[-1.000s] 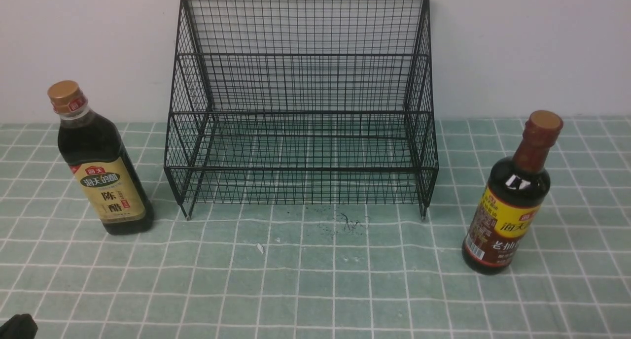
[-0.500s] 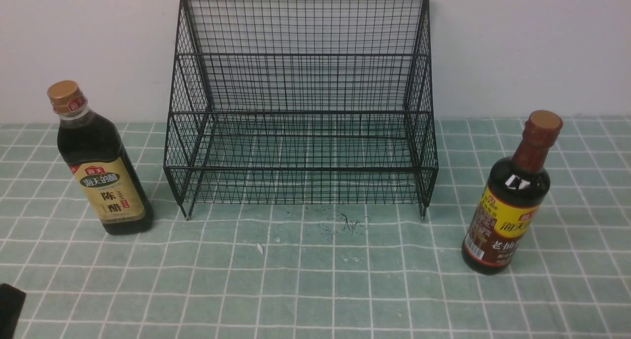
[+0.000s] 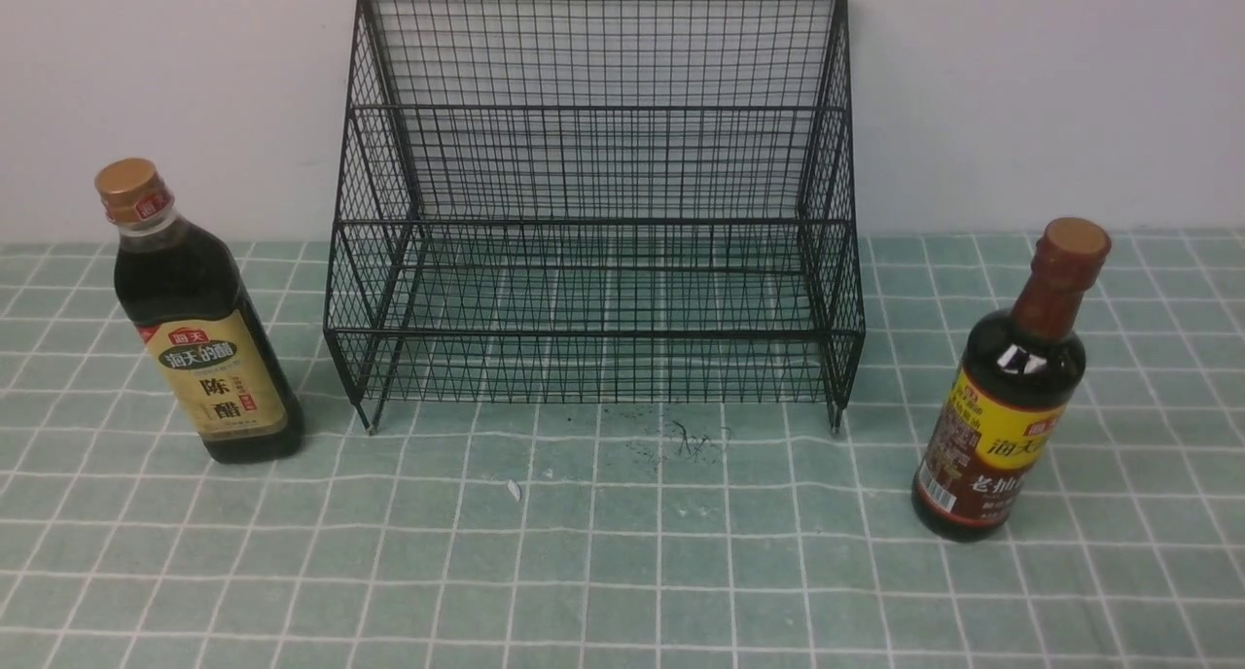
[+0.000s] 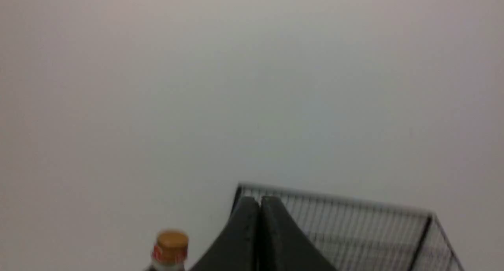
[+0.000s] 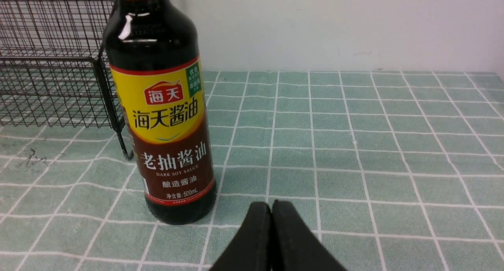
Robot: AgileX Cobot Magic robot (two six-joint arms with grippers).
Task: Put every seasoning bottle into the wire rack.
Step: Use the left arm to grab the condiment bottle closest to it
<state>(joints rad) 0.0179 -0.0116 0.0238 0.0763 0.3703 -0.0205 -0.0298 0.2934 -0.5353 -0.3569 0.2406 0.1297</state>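
The black wire rack (image 3: 595, 212) stands empty at the back middle against the wall. The gold-capped bottle with the tan label (image 3: 199, 329) stands upright left of it; its cap shows in the left wrist view (image 4: 171, 243). The slimmer bottle with the brown-red neck and yellow-and-maroon label (image 3: 1007, 397) stands upright right of the rack, and stands at the left of the right wrist view (image 5: 159, 105). My left gripper (image 4: 259, 202) is shut and empty, raised, facing the rack's top edge (image 4: 334, 202). My right gripper (image 5: 271, 206) is shut and empty, low over the cloth beside the slimmer bottle. Neither gripper shows in the front view.
A green checked cloth (image 3: 622, 552) covers the table. A white wall (image 3: 1021, 86) rises right behind the rack. A dark scribble mark (image 3: 686, 440) and a small white fleck (image 3: 514, 490) lie on the cloth in front of the rack.
The dark left gripper tip at the front view's lower left corner rose a little, then left the view. The bottles and the rack have not moved.
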